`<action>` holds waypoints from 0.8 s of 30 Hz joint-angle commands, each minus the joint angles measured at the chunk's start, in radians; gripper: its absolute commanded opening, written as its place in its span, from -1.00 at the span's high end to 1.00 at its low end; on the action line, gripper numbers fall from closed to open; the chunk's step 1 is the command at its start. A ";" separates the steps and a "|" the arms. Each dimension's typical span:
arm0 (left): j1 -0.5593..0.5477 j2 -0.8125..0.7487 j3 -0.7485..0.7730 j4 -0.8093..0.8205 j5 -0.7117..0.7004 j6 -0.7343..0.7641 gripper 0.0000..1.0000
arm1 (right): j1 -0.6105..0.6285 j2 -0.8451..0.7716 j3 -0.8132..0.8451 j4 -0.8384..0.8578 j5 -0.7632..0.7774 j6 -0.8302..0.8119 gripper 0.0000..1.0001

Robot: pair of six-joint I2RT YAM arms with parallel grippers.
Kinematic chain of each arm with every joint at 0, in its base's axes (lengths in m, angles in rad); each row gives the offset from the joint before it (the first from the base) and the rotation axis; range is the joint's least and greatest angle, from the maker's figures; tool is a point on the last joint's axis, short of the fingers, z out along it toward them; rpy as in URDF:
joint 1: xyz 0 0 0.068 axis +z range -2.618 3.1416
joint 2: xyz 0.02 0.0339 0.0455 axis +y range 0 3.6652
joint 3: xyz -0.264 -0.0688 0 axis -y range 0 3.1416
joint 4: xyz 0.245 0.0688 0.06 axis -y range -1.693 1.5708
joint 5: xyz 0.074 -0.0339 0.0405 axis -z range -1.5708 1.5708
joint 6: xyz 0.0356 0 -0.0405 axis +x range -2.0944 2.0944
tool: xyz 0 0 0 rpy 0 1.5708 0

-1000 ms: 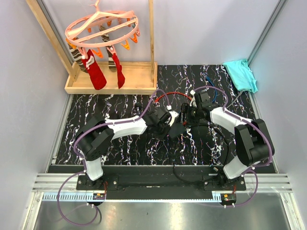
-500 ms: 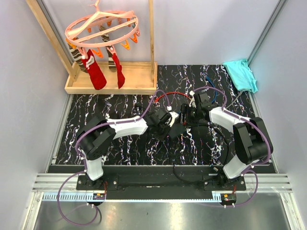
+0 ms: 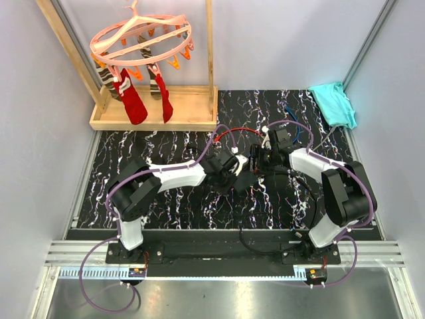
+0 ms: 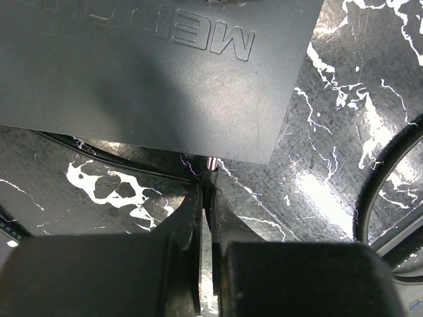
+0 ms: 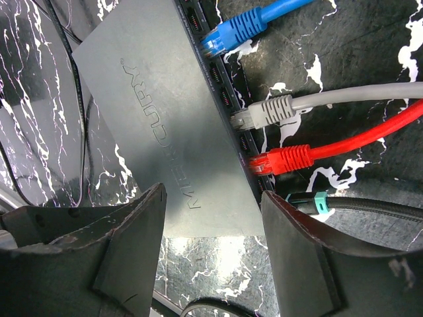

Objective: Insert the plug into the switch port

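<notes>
The switch is a flat matte black box embossed MERCURY, also filling the top of the left wrist view. My left gripper is shut on a thin black plug. The plug's metal tip touches the box's near thin edge. The switch port there is hidden below that edge. My right gripper straddles the box's short end, a finger against each side, shut on it across its width. In the top view the two grippers, left and right, meet mid-table.
Blue, grey and red network plugs sit in sockets along the box's opposite edge. A black cable with a teal collar lies beside the right finger. A wooden rack with socks stands back left, a teal cloth back right.
Both arms have shifted only slightly. The right jaws have narrowed a little around the box. The left gripper stays shut on the plug.
</notes>
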 commanded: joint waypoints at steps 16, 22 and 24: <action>-0.003 0.033 0.124 -0.074 -0.085 -0.036 1.00 | -0.001 0.025 0.007 0.039 -0.083 -0.020 -0.29; 0.000 0.036 0.140 -0.092 -0.100 -0.042 1.00 | -0.001 0.026 0.001 0.045 -0.089 -0.024 -0.29; 0.000 0.037 0.141 -0.088 -0.076 -0.036 1.00 | -0.001 0.029 0.002 0.047 -0.094 -0.024 -0.28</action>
